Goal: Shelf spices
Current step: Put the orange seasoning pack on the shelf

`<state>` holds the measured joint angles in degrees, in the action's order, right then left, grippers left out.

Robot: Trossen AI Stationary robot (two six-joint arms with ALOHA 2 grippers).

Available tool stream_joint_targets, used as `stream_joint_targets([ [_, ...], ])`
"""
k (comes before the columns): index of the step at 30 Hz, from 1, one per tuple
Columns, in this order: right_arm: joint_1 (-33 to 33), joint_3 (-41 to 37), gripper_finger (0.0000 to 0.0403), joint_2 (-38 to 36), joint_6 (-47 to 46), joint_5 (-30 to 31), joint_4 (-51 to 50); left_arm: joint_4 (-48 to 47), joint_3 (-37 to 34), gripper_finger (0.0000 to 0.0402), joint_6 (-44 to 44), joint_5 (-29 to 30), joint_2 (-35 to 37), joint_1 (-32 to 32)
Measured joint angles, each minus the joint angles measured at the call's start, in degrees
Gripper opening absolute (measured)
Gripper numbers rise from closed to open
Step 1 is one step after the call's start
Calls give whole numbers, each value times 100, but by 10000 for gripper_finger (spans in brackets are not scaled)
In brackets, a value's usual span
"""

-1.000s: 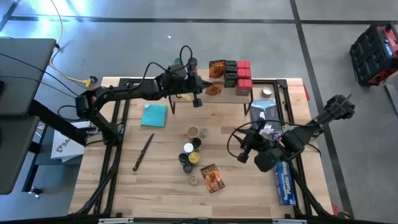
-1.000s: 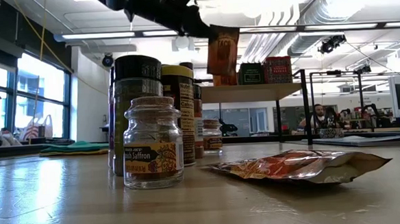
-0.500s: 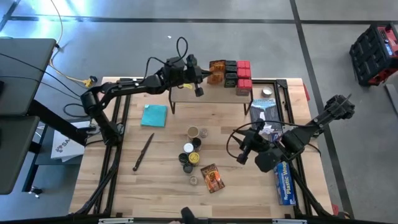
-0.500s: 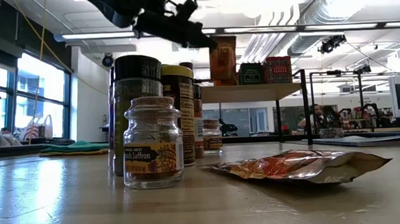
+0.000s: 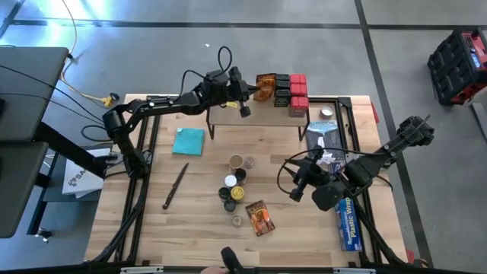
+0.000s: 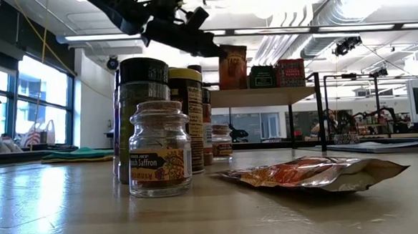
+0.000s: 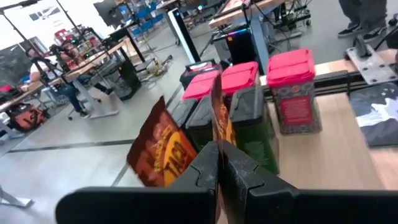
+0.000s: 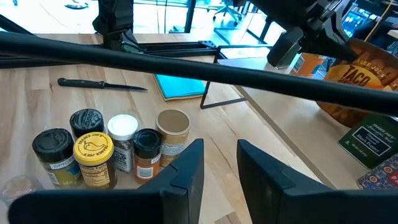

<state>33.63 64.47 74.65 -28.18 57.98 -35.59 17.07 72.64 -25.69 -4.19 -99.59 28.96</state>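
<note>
The shelf [image 5: 259, 116] stands at the table's far side. My left gripper [image 5: 251, 91] reaches over it from the left, shut on an orange-brown spice packet [image 6: 233, 67] that stands upright beside the dark red-topped boxes [image 5: 295, 95]. A second packet [image 7: 158, 152] leans close by on the shelf. Several spice jars [image 5: 234, 186] and another flat packet [image 5: 260, 217] rest on the table's middle. My right gripper [image 8: 221, 168] hovers open to the right of the jars, with nothing between its fingers. My left gripper pinches the packet's upper part [image 7: 215, 134] between its two fingers, seen edge-on in the left wrist view. The fingers come almost level from the table's left. The packet stands upright, and its lower end [image 6: 234, 85] is down at the shelf top.
A teal cloth [image 5: 189, 141] and a black knife [image 5: 175, 185] lie on the left half of the table. A long blue plastic-wrap box [image 5: 348, 221] lies along the right edge, under my right arm. A dark book with a small tin [image 5: 326, 125] sits right of the shelf.
My left gripper has carried the packet from the shelf's near edge toward the far edge and a little down. The packet, which hung tilted above the shelf, now stands upright next to the boxes with its lower end at the shelf top.
</note>
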Motion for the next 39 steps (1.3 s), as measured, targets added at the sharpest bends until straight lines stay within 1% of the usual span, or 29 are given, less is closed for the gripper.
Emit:
stream_joint_targets([
  [7,0,0,89,0,10,-2,4,-30,0,0,0,-66,-15,37],
  [12,-2,0,89,0,15,-4,9,33,-2,0,2,-133,-172,36],
  [29,0,0,89,2,16,-11,28,241,0,2,11,-111,-326,75],
  [33,-2,0,89,2,16,-11,28,248,0,22,9,-114,-326,75],
  [39,-2,0,89,2,17,-11,28,257,0,67,9,-114,-326,75],
])
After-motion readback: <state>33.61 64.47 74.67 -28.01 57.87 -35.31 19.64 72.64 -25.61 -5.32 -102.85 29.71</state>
